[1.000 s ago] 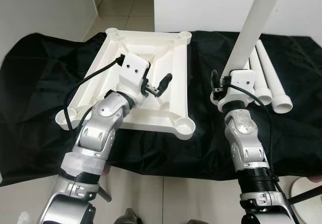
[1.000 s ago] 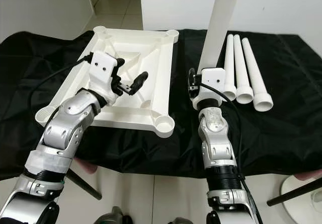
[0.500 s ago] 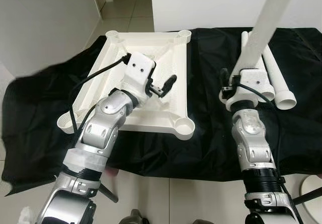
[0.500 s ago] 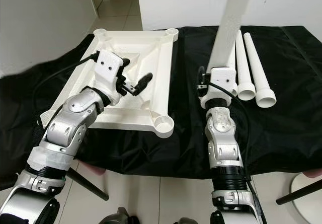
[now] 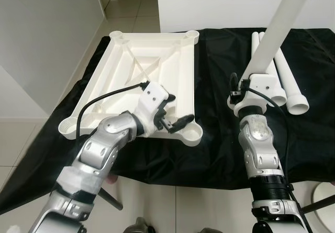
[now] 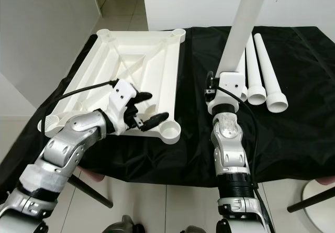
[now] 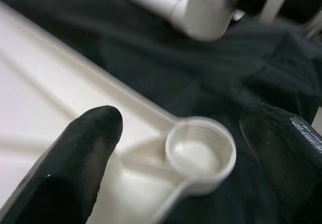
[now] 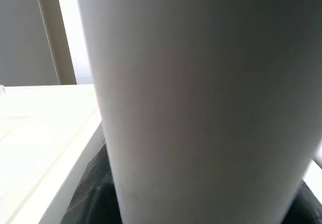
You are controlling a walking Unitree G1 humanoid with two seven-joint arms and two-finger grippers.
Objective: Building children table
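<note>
A: What changed in the last second?

B: Left hand pulled back from the middle of the table top to its near right corner. Fingers still open, spread either side of the corner socket, touching nothing. Right hand kept its grip; the leg it holds stayed steeply upright, leaning a little off vertical, above the black cloth.

A: Meaning for the build?

B: My read: the left hand is lining up to steady that corner so the held leg can go into the socket. No leg fitted yet by the look of the corners; early in the job.

A: And the table top itself?

B: White moulded plastic, lying underside up on the cloth, ribs crossing in an X, a round socket at each corner. The near right socket shows thread rings inside, so the leg probably screws in. The piece sits left of the right arm. Spare legs lie side by side further right, flared ends toward the robot.
</note>
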